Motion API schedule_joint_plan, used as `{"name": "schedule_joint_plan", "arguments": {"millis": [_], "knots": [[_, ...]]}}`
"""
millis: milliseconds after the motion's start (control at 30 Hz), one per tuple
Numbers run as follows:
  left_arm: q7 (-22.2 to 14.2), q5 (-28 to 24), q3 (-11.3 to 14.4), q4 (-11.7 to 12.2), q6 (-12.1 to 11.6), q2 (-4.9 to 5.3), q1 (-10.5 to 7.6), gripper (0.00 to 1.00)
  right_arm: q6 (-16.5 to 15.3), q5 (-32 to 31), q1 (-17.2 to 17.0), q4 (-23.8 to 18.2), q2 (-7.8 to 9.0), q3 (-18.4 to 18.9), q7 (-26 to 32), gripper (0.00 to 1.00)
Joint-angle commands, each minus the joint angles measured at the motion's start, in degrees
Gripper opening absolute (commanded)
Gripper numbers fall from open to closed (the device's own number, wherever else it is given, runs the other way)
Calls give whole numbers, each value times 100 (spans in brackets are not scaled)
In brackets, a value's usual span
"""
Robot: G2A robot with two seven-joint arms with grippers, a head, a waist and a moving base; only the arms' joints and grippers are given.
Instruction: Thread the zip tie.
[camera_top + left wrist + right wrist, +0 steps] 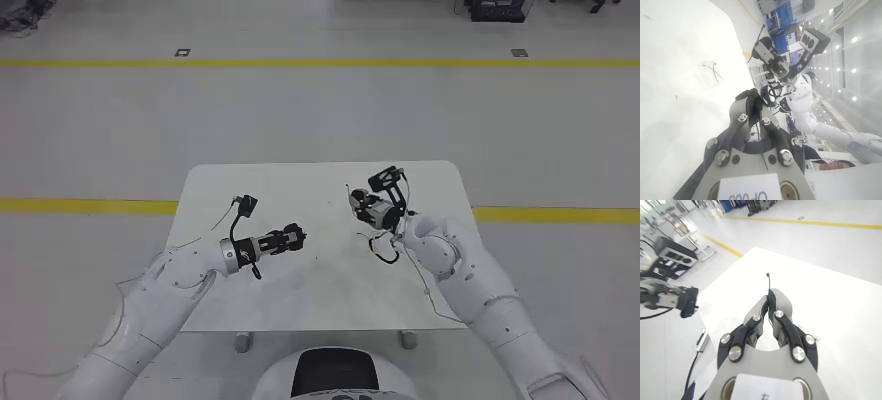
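A thin black zip tie [769, 281] stands up out of my right gripper [769, 293], which is shut on its strap. The tie's small square head [767, 274] points away over the white table [819, 298], and the strap runs back between the pads. In the top view the right gripper [351, 199] hovers above the table's middle right. My left gripper [298, 237] hovers a short way to its left, apart from it. The left gripper [753, 99] is shut; a thin dark line shows in the gap behind its fingers, and I cannot tell what it is.
Two loose black zip ties [714, 73] lie crossed on the table, on what looks like a clear bag. A small dark speck [676, 97] rests nearby. The table's edge [300, 327] is near the robot, and grey floor with yellow lines lies beyond.
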Motion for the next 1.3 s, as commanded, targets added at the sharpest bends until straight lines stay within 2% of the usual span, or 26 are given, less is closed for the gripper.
{"name": "schedule_joint_plan", "arguments": {"millis": [0, 133, 200, 467, 533, 600, 733, 900, 1067, 1133, 1267], "knots": [[0, 0, 0, 0, 0, 0, 0, 0, 0, 305, -80, -139, 128, -103, -330, 0], [0, 0, 0, 0, 0, 0, 0, 0, 0, 947, -53, -266, 377, -475, -793, 0], [0, 0, 0, 0, 0, 0, 0, 0, 0, 1304, 79, -212, 487, -714, -785, 0], [0, 0, 0, 0, 0, 0, 0, 0, 0, 1304, 79, -212, 487, -714, -785, 0], [53, -30, 12, 0, 22, -6, 17, 0, 0, 1527, 2, -298, 464, -709, -1031, 0], [186, -183, 70, -17, 0, -29, 91, 0, 0, 1520, -108, -351, 442, -736, -1590, 0], [551, -480, 152, -81, 0, -84, 271, 0, 0, 1797, -307, -617, 426, -1051, -2677, 0], [922, -719, 208, -137, 0, -163, 458, 0, 0, 1881, -262, -532, 488, -1559, -3600, 0], [1222, -773, 219, -175, 0, -254, 562, 0, 0, 2078, 38, -308, 569, -2162, -4047, 0], [1275, -771, 212, -197, 0, -284, 575, 0, 0, 2226, 164, -275, 597, -2400, -4058, 0], [1295, -759, 200, -230, 0, -294, 566, 0, 0, 2247, 213, -232, 610, -2460, -4078, 0]]}}
